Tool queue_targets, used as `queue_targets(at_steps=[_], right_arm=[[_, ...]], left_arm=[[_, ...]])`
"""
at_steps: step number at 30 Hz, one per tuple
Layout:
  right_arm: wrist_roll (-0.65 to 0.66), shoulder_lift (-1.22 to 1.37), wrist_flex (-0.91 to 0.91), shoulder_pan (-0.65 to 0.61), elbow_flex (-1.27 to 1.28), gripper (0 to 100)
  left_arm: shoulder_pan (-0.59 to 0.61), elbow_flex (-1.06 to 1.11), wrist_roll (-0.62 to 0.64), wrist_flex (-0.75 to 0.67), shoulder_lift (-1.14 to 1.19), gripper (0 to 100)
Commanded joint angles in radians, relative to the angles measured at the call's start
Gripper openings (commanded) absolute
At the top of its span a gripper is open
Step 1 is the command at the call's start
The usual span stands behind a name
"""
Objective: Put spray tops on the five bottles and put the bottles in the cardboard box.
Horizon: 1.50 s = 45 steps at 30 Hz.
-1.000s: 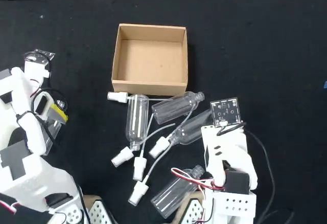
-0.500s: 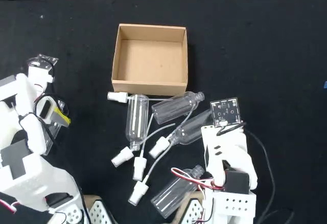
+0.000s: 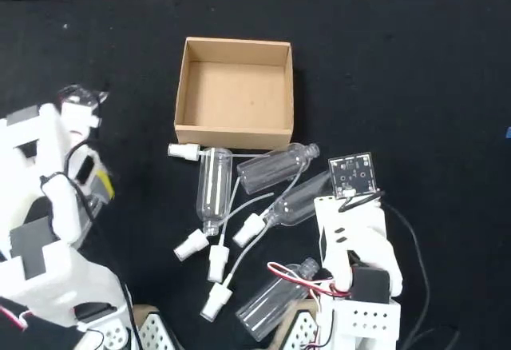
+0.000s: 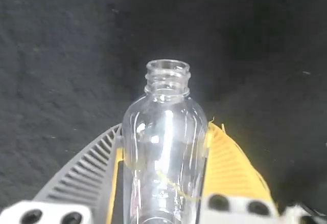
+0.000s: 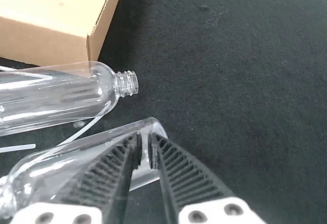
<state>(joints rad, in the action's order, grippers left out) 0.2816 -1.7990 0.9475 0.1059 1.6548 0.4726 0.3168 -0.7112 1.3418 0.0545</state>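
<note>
Between left jaws, clear open-necked bottle (image 4: 163, 147)

White printed shells cover black servos on the left arm (image 3: 56, 270) and right arm (image 3: 359, 238). Left fingers (image 4: 232, 168) are ribbed grey and yellow; right fingers (image 5: 181, 165) are ribbed black.

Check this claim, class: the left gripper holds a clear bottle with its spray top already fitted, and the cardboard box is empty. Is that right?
Not quite. The left wrist view shows the bottle in the left gripper with a bare, open threaded neck: no spray top is fitted. The cardboard box is indeed empty.
</note>
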Motion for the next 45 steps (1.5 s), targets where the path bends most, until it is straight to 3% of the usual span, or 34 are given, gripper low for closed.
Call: queue_targets(at_steps=[1, 5, 18, 24, 31, 37, 45], right_arm=[[0.0, -0.096, -0.034, -0.012, -0.007, 1.2], [0.0, -0.096, -0.034, -0.011, -0.008, 1.2], [0.0, -0.096, -0.026, -0.009, -0.027, 1.1], [0.074, -0.091, 0.077, -0.032, -0.205, 1.2], [0.195, -0.045, 0.221, -0.279, -0.367, 1.2], [0.187, 0.292, 0.229, -0.551, -0.575, 1.7], [0.195, 0.771, 0.207, -0.944, -0.762, 20.7]], left_arm=[[-0.101, -0.09, 0.101, 0.046, -0.204, 3], [-0.171, -0.053, 0.229, 0.014, -0.371, 3], [-0.245, 0.476, 0.766, -0.603, -0.635, 3], [-0.239, 0.65, 0.807, -0.738, -0.756, 3], [-0.196, 0.736, 0.816, -0.741, -0.937, 3], [-0.038, 0.769, 0.818, -0.743, -1.037, 3], [0.085, 0.762, 0.819, -0.743, -1.04, 4]])
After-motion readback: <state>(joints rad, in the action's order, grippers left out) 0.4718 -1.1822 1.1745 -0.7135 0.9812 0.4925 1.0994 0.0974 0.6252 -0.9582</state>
